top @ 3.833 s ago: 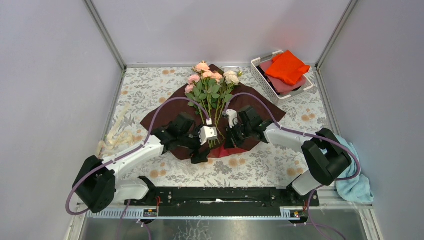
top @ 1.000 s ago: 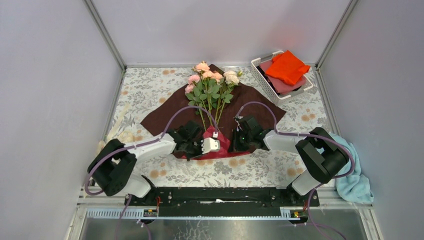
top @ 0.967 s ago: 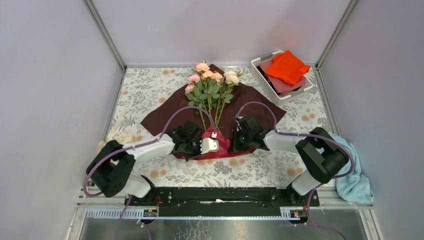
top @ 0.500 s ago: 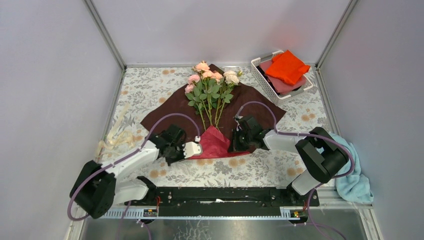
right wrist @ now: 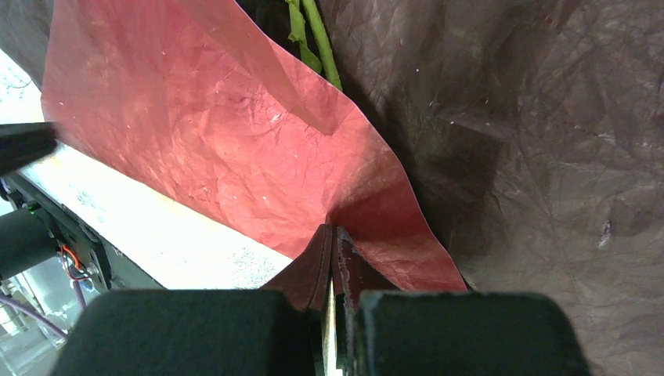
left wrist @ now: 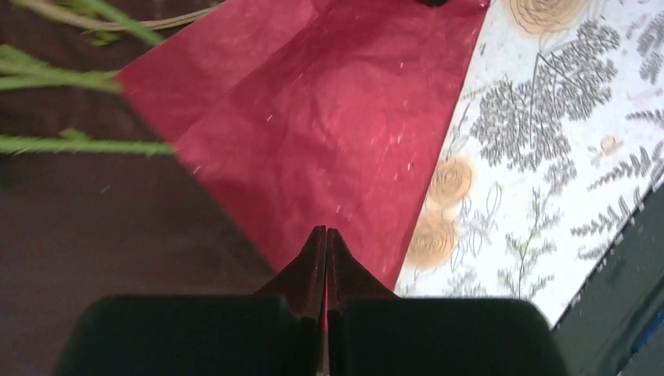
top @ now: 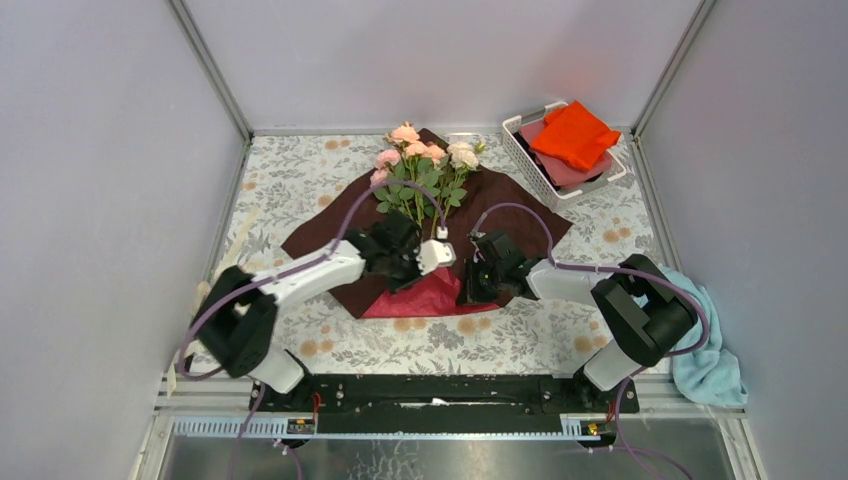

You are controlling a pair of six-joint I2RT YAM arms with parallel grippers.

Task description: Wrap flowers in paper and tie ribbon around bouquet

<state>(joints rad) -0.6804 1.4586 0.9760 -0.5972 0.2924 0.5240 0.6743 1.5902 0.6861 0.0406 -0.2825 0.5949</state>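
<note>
My left gripper (left wrist: 325,244) shut but empty, moving above paper (left wrist: 313,117) flap; right gripper (right wrist: 333,239) clamped on fold beside it. I see flowers (top: 425,160) lying mid-sheet, stem ends under red flap. Worry: right arm pulling tears thin sheet; shallow pinch slips, flap falls back off stems, wrap undone.

Setting: robot lab test cell, not a home or shop. Evidence:
- Plain grey panel walls (top: 100,150) on three sides, joined by bare aluminium frame posts (top: 208,65).
- Left arm (top: 300,285) and right arm (top: 570,282) bolted to a black rail (top: 440,390) at the near table (top: 300,170) edge.
- Purple cables (top: 512,206) looped along both arms.
- Floral cover on table; white plastic basket (top: 525,160) of cloths at far right.
</note>
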